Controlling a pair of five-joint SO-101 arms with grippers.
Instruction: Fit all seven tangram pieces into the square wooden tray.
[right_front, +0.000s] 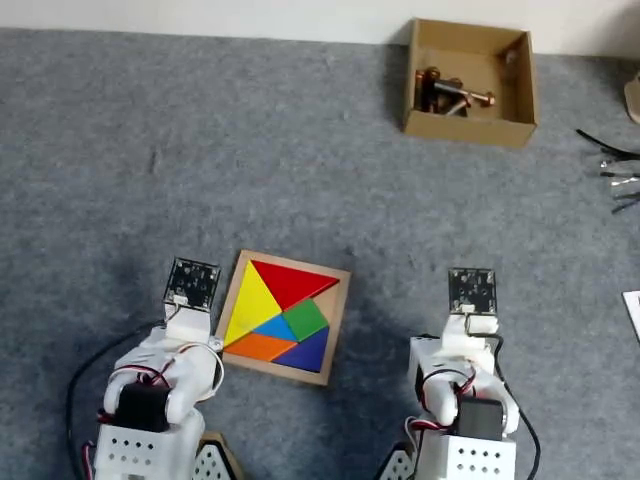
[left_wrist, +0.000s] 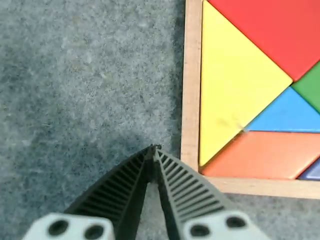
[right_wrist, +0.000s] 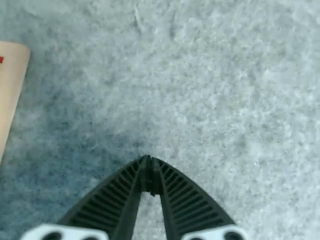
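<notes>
The square wooden tray (right_front: 340, 312) lies on the grey carpet between the two arms, filled with coloured tangram pieces: red (right_front: 290, 280), yellow (right_front: 250, 305), green (right_front: 306, 318), light blue (right_front: 275, 327), orange (right_front: 262, 346) and dark blue (right_front: 308, 350). In the left wrist view the tray's rim (left_wrist: 191, 90) sits beside my left gripper (left_wrist: 153, 148), which is shut and empty over the carpet just outside the tray's corner. My right gripper (right_wrist: 147, 159) is shut and empty over bare carpet, with the tray's edge (right_wrist: 11, 85) off to one side.
A cardboard box (right_front: 470, 82) holding metal parts stands at the back right. Cables (right_front: 612, 165) lie at the right edge. The left arm (right_front: 165, 385) and right arm (right_front: 465, 385) rest near the front edge.
</notes>
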